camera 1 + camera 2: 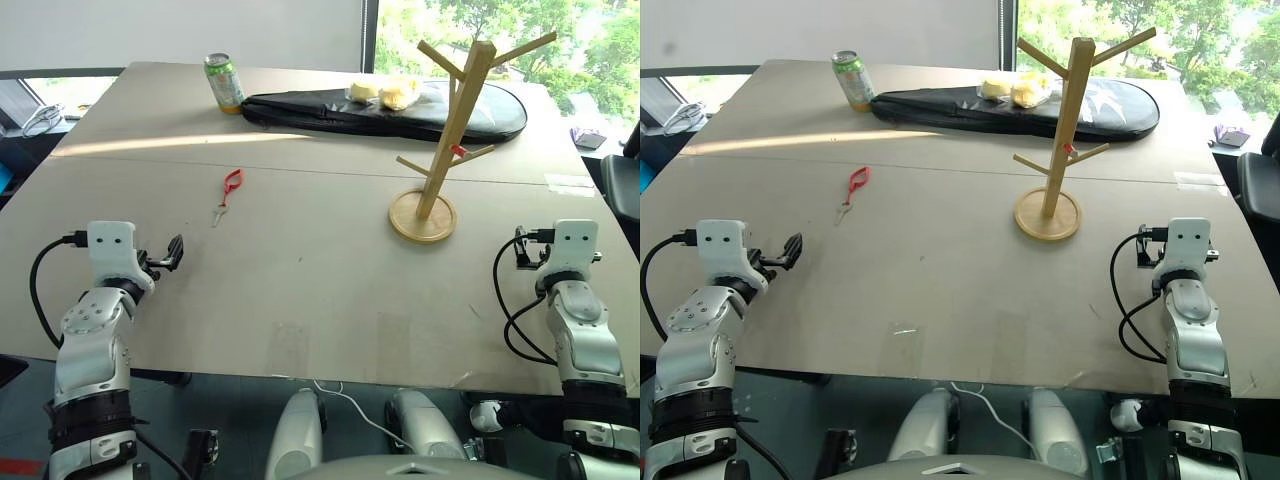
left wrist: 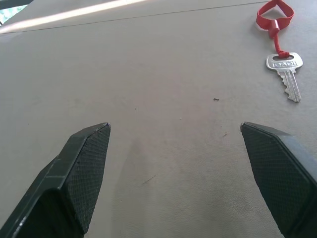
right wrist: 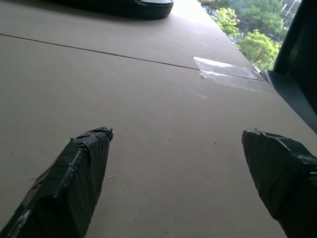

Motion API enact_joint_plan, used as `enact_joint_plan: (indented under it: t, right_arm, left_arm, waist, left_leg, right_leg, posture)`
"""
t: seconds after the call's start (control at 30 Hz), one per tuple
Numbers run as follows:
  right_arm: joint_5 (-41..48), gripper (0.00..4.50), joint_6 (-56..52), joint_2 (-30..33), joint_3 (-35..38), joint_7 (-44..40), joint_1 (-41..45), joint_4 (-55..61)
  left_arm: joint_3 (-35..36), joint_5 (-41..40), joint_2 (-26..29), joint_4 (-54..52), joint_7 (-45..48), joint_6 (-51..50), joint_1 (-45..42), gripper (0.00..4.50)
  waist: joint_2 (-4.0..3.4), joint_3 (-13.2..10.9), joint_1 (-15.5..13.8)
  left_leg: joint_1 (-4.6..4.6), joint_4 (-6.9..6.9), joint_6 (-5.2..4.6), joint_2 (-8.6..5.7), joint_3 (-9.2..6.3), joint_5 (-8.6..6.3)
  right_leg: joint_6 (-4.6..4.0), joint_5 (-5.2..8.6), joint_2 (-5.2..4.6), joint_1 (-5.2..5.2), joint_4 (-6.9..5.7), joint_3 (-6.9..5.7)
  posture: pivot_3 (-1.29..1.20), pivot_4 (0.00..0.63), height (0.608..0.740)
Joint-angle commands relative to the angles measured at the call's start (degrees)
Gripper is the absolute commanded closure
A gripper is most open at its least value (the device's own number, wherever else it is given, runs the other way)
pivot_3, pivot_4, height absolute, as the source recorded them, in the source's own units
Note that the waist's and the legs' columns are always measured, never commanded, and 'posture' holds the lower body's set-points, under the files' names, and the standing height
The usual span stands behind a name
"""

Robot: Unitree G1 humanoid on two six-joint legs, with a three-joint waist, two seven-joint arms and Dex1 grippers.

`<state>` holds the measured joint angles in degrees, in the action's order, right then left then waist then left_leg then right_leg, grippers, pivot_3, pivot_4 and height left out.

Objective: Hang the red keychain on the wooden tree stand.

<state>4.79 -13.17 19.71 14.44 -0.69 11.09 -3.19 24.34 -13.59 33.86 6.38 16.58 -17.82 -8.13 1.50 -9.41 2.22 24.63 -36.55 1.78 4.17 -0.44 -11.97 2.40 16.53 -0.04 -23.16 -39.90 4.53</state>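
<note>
Both the left gripper (image 2: pixel 176 148) and right gripper (image 3: pixel 176 158) stand wide apart, empty; the red keychain (image 1: pixel 229 190) lies flat on the tabletop (image 1: pixel 320 290), so a shallow pinch may slip before reaching the wooden tree stand (image 1: pixel 447 140).

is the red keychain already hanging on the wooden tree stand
No, the red keychain lies flat on the table, well apart from the wooden tree stand.

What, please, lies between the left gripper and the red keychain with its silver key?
Only bare tabletop separates the left gripper from the red keychain, per the left wrist view.

Red keychain (image 1: pixel 232 181) with silvery key, pale wooden tree stand (image 1: pixel 446 140), seemingly green can (image 1: pixel 223 82).
</note>
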Motion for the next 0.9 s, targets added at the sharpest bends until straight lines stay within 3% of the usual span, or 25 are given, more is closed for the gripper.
enact_joint_plan:
  t: [0.03, 0.23, 0.4, 0.53, 0.9]
  right_arm:
    - [1.78, 0.0, -1.02, 1.41, -1.03, -4.24, 0.94, 5.43]
    - [16.37, 0.0, -14.63, 10.55, -12.62, -31.38, 4.54, 21.92]
    - [24.45, 0.0, -22.07, 13.75, -17.0, -42.22, 12.91, 24.98]
    - [26.45, 0.0, -24.85, 13.29, -19.15, -45.21, 18.93, 24.18]
    - [28.54, 0.0, -28.83, 10.13, -21.3, -46.03, 25.5, 24.18]
  left_arm:
    - [1.16, -2.45, 3.04, -1.5, 2.69, -3.21, -3.22, 0.19]
    - [-4.96, -5.79, 8.31, 8.29, 12.96, -13.97, -19.77, 0.19]
    - [-12.19, -1.17, 8.04, 21.91, 18.48, -10.16, -29.4, 0.19]
    - [-16.55, 3.74, 6.61, 33.45, 18.41, -3.04, -34.8, 0.19]
    - [-17.44, 7.12, 1.27, 53.01, 16.36, 7.46, -44.48, 0.19]
  waist:
    - [0.0, 0.0, 0.0]
    - [-0.07, -0.08, 0.0]
    - [-0.08, -0.1, 0.17]
    - [-0.06, -0.11, 0.07]
    - [-0.05, -0.11, -0.2]
  left_leg:
    - [0.0, 0.0, 0.0, 0.0, 0.0, 0.0]
    - [0.03, -0.01, 0.02, -0.02, -0.18, 0.01]
    - [0.05, -0.01, 0.0, -0.04, -0.16, 0.01]
    - [0.09, -0.06, 0.0, -0.03, -0.22, 0.01]
    - [0.17, -0.15, 0.0, -0.03, -0.24, 0.01]
  right_leg:
    - [0.0, 0.0, 0.0, 0.0, 0.0, 0.0]
    - [0.01, 0.0, 0.06, 0.02, 0.0, -0.14]
    - [0.0, 0.0, 0.04, 0.05, 0.09, -0.14]
    - [0.0, 0.0, 0.06, 0.0, 0.03, -0.21]
    - [0.0, 0.0, 0.03, 0.0, 0.01, -0.26]
  posture:
    - [0.0, 0.15, 0.74]
    - [0.0, 0.15, 0.74]
    - [0.0, 0.15, 0.74]
    - [0.0, 0.15, 0.74]
    - [0.0, 0.15, 0.74]
